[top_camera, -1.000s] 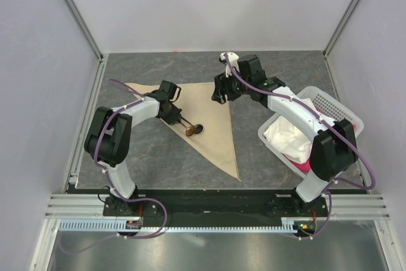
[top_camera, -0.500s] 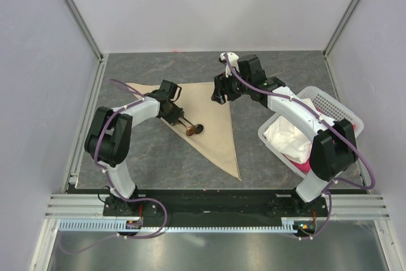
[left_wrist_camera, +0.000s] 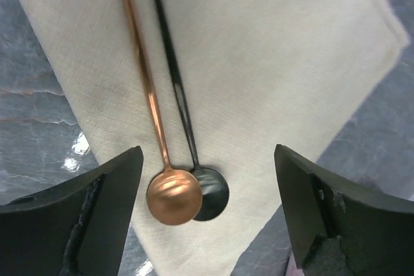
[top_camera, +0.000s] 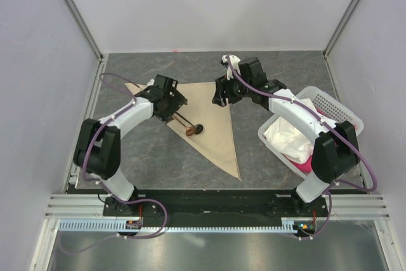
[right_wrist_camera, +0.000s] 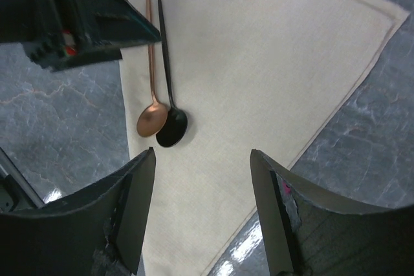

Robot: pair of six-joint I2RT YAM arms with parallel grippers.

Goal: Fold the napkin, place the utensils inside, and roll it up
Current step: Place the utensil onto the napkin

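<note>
Left tool (left_wrist_camera: 207,153) hangs spread wide, pinching nothing, above the utensils (left_wrist_camera: 173,195) laid side by side near an edge of the folded napkin (left_wrist_camera: 278,50), seemingly ready for rolling.

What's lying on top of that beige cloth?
Two thin spoons lie side by side on the napkin: a copper spoon and a black spoon, their bowls touching. Anything under the cloth or between its folds is hidden.

Copper spoon (left_wrist_camera: 150,88): handle end cut off at top edge, left wrist view.
Napkin (top_camera: 212,125): upper left part hidden beneath left arm (top_camera: 130,113), top view.
Basket (top_camera: 336,103): partly hidden by right arm (top_camera: 285,103).
</note>
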